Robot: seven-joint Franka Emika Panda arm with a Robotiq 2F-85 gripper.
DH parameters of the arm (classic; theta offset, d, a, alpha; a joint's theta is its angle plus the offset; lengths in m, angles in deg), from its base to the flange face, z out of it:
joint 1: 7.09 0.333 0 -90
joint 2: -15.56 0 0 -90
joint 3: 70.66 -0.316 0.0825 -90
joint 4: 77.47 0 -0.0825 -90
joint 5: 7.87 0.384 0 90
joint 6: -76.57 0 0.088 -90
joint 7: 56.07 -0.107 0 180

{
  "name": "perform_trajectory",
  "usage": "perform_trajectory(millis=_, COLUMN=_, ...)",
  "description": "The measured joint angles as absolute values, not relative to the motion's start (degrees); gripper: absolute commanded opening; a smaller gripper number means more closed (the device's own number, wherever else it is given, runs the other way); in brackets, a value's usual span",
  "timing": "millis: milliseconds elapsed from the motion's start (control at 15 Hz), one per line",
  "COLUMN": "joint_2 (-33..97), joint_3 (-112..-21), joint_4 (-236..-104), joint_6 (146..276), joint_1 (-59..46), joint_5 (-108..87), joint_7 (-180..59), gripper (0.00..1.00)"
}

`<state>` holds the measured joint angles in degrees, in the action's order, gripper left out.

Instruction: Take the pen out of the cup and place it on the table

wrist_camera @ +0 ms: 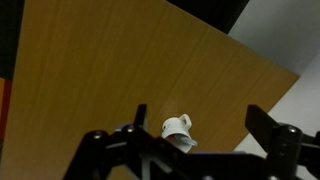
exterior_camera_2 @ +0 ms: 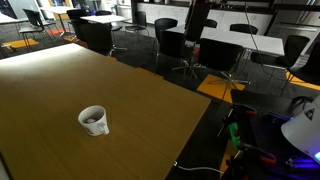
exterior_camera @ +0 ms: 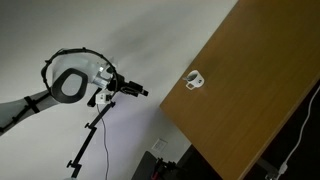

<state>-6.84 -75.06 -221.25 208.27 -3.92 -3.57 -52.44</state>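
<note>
The gripper (wrist_camera: pixel 200 122) hangs with its fingers (wrist_camera: pixel 140 116) spread wide and nothing between them, well apart from the cup (wrist_camera: pixel 178 127). The cup stands upright on the table (exterior_camera_2: pixel 150 95), close to one edge in an exterior view (exterior_camera: pixel 195 80). Its inside looks dark, and I cannot make out the pen.

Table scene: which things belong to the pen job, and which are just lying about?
Job: cup, pen (probably the dark shape inside), table, open tool.
Lying about: office chairs, far desks.
</note>
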Motion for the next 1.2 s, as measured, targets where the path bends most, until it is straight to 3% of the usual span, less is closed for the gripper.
perform_trajectory(millis=533, joint_2=2.3, joint_3=-74.4, joint_4=-216.3, joint_6=215.9, joint_1=-2.4, joint_5=-5.2, joint_7=-37.9, gripper=1.0)
perform_trajectory(millis=1200, joint_2=3.8, joint_3=-74.5, joint_4=-215.8, joint_6=216.1, joint_1=-2.4, joint_5=-7.9, joint_7=-39.2, gripper=1.0)
